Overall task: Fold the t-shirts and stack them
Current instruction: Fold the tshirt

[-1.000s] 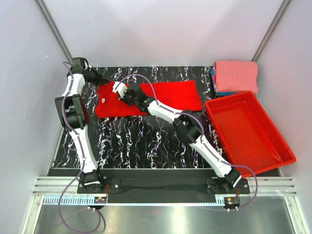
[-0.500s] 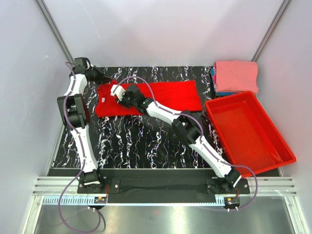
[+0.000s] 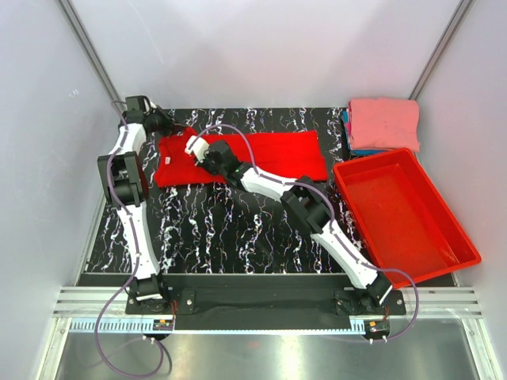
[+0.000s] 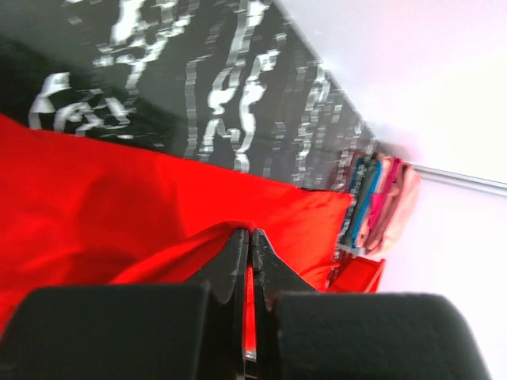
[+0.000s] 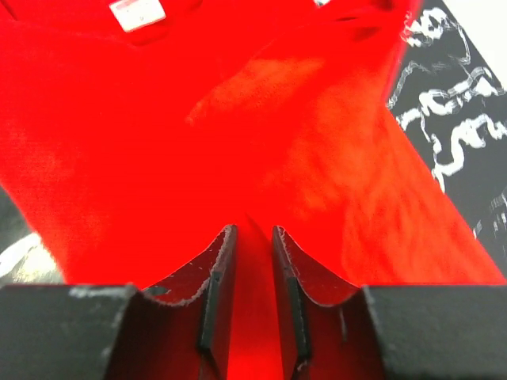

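A bright red t-shirt (image 3: 269,154) lies spread across the back of the black marbled table, collar end to the left. My left gripper (image 3: 164,127) is shut on a raised fold at its far-left corner, and red cloth peaks between the closed fingertips in the left wrist view (image 4: 250,234). My right gripper (image 3: 192,152) is pressed down on the shirt (image 5: 158,119) to the right of the collar label (image 5: 136,12). Its jaws stand a narrow way apart over a ridge of red cloth (image 5: 253,231). Folded t-shirts are stacked at the back right, salmon-pink (image 3: 384,123) on top of blue (image 3: 347,131).
A rigid red plastic bin (image 3: 376,156) sits on the right, touching the folded stack, and its corner (image 4: 360,277) shows below the stack (image 4: 380,198) in the left wrist view. White walls close in the back and both sides. Bare table lies in front of the shirt.
The left gripper has slid a little to the right along the back edge, still holding the shirt corner. The right gripper shifted left, then back right, near the collar.
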Robot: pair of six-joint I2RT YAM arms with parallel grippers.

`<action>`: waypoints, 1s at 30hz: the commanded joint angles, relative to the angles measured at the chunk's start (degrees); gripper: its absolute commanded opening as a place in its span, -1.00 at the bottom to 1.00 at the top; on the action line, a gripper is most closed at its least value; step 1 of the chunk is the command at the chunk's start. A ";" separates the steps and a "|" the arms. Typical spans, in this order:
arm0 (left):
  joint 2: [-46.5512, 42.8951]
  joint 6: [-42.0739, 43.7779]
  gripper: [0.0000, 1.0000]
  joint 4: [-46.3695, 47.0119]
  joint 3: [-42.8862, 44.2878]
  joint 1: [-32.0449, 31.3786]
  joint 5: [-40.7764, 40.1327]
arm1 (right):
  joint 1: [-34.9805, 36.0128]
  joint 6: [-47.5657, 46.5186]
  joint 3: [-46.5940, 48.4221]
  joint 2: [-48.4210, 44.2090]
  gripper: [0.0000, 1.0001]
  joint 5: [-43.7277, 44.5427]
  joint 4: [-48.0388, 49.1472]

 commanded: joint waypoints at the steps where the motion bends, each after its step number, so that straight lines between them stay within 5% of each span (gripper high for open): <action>1: 2.06 2.37 -0.95 0.39 2.22 0.02 -0.59 | -0.22 3.81 -8.24 -11.58 -0.36 3.35 10.05; 9: 2.77 3.78 -1.00 -1.63 2.57 0.02 -1.56 | -3.99 13.57 -18.91 -24.24 -0.30 2.99 12.97; 13: 0.32 7.98 -1.00 -11.09 3.99 0.02 -5.93 | -4.35 13.75 -21.10 -26.18 -0.30 4.57 11.99; 30: -15.51 18.28 -1.00 -12.27 -15.08 -1.99 -7.00 | -5.67 19.37 -34.03 -35.23 -0.31 5.81 11.46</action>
